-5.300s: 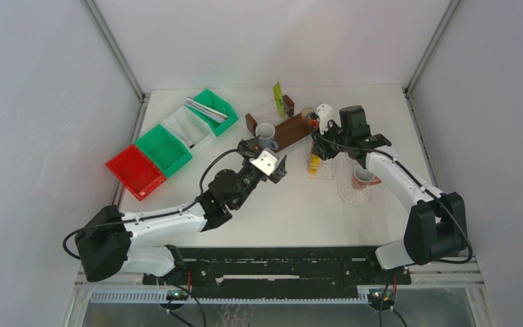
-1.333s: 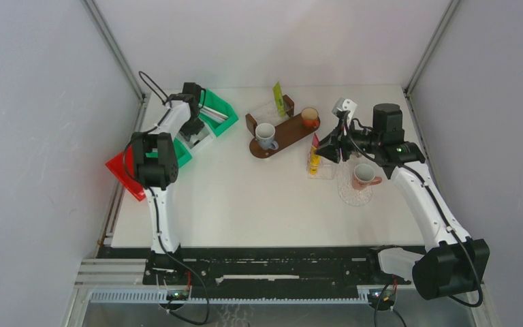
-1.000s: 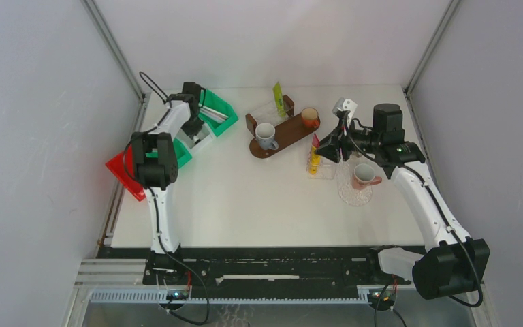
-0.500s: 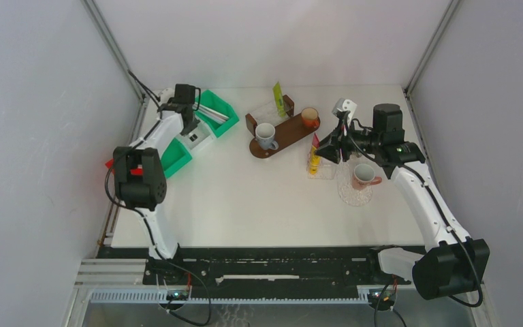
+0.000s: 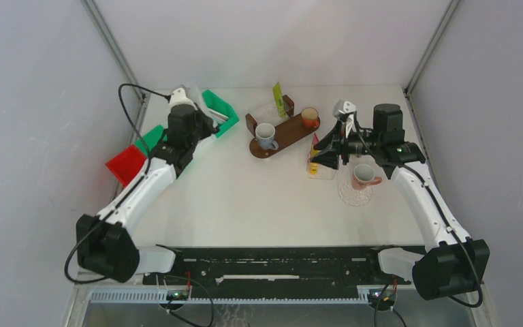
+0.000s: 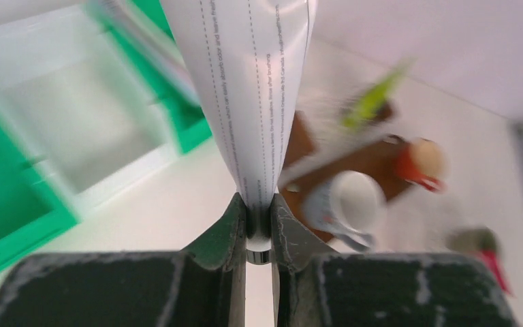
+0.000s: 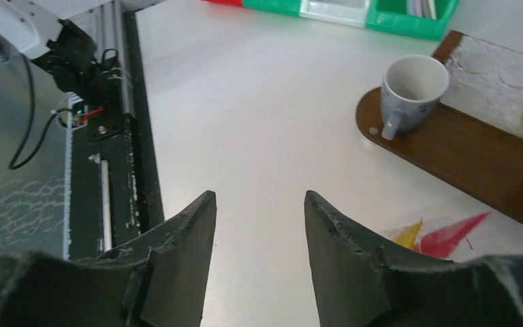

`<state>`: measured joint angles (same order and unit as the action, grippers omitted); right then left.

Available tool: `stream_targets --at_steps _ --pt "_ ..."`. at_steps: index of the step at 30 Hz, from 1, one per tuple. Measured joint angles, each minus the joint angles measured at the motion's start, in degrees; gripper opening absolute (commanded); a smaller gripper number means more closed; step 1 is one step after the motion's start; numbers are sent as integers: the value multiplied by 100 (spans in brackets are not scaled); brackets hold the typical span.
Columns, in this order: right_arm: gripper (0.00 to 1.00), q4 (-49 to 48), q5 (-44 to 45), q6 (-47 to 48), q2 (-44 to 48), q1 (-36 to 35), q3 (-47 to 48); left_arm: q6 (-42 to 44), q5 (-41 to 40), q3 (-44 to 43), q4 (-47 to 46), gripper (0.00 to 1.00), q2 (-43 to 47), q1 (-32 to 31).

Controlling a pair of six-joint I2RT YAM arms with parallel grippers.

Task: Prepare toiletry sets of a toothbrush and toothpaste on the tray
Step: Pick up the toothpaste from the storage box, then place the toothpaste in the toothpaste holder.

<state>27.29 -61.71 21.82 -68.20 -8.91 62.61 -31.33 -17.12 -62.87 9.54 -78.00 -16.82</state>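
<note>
Left gripper (image 6: 259, 218) is clamping down on a white toothpaste tube (image 6: 248, 82), hovering by the green bins (image 5: 221, 109) at the worktop's back-left. Right gripper (image 7: 259, 208) is hanging open, gripping nothing, near the tray (image 7: 477, 163) carrying 1 grey mug (image 7: 414, 85).

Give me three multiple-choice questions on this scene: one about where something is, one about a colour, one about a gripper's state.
1. The grey mug stands: A on the brown tray; B on a shelf; C inside a drawer.
2. Right of the tray stands: A a blue mug; B a pink mug; C a black mug.
3. The left gripper is: A open and empty; B shut on the grey mug; C shut on a white toothpaste tube.

Answers:
1 A, the top view shows it resting on the tray.
2 B, the top view shows its pink body and handle.
3 C, the left wrist view shows the fingers pinching the tube's end.
</note>
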Motion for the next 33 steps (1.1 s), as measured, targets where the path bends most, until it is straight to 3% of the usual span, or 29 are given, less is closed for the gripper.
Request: stream_targets --at_steps 7,14,25,33 --pt "77 -562 -831 -592 197 66 -291 170 1869 957 -2149 1 1213 -988" --pt "85 -1832 -1307 -1663 356 83 -833 177 3228 1281 -3845 0 1056 -2131" --pt "85 -2496 -1338 -2267 354 -236 -922 127 3873 1270 -4688 0 334 -2927" --pt "75 -2940 -1283 -2726 354 -358 -1082 17 3943 1263 -5014 1 46 -3152"
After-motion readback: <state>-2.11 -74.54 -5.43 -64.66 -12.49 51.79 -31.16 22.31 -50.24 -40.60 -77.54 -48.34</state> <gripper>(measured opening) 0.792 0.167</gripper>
